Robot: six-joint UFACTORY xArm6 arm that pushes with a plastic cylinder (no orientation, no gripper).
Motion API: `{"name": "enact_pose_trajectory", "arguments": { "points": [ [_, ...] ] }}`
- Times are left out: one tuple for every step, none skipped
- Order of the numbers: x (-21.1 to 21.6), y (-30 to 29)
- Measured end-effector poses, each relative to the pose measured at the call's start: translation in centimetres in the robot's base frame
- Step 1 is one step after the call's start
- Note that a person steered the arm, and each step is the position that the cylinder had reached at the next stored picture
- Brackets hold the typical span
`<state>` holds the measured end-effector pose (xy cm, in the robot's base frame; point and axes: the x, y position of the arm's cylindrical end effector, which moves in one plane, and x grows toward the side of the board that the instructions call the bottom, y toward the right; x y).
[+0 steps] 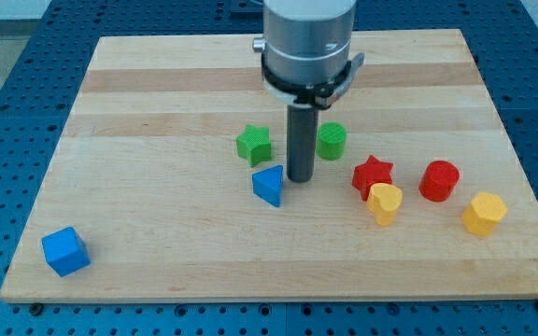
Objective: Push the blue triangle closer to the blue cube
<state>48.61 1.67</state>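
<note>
The blue triangle (269, 184) lies near the middle of the wooden board. The blue cube (65, 251) sits far off at the board's bottom left corner. My tip (300, 179) stands just to the right of the blue triangle, a small gap apart or barely touching; I cannot tell which. The rod hangs from the grey arm head at the view's top.
A green star (254, 145) sits just above the triangle, a green cylinder (331, 140) right of the rod. A red star (373, 175), yellow heart (385, 203), red cylinder (439, 180) and yellow hexagon (484, 214) lie at the right. The board (157, 93) rests on a blue pegboard.
</note>
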Motion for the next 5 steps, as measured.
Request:
{"name": "enact_pose_trajectory", "arguments": {
  "points": [
    [2.4, -2.9],
    [3.2, -11.6],
    [3.2, -16.5],
    [3.7, -15.5],
    [3.6, -12.7]
  ]
}}
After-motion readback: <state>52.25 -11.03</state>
